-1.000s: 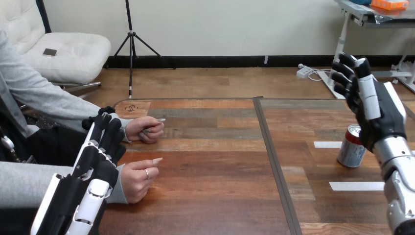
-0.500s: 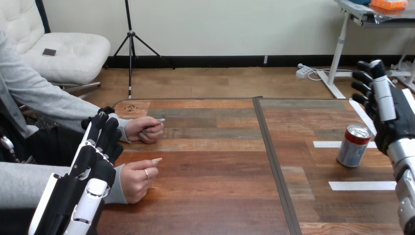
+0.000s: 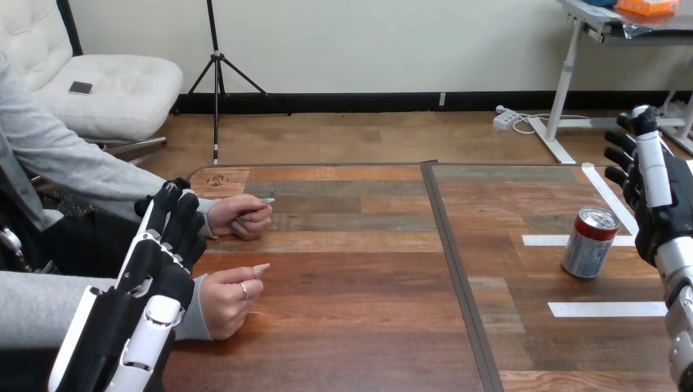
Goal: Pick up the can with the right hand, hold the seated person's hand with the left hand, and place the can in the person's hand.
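A red and silver can (image 3: pixel 588 242) stands upright on the right half of the table, between strips of white tape. My right hand (image 3: pixel 654 192) hovers just right of it, raised, fingers straight and open, not touching the can. My left hand (image 3: pixel 159 261) is at the lower left, open, fingers pointing up, in front of the person's forearms. The person's near hand (image 3: pixel 231 296) rests loosely curled on the table beside my left hand. The person's far hand (image 3: pixel 239 216) rests further back, also curled.
White tape strips (image 3: pixel 606 309) mark the table's right side. A dark seam (image 3: pixel 453 269) runs down the table's middle. The person's grey sleeve (image 3: pixel 49 306) lies along the left edge.
My right hand has swung rightwards, uncovering the can, which has stayed where it was. My left hand and the person's hands have hardly moved.
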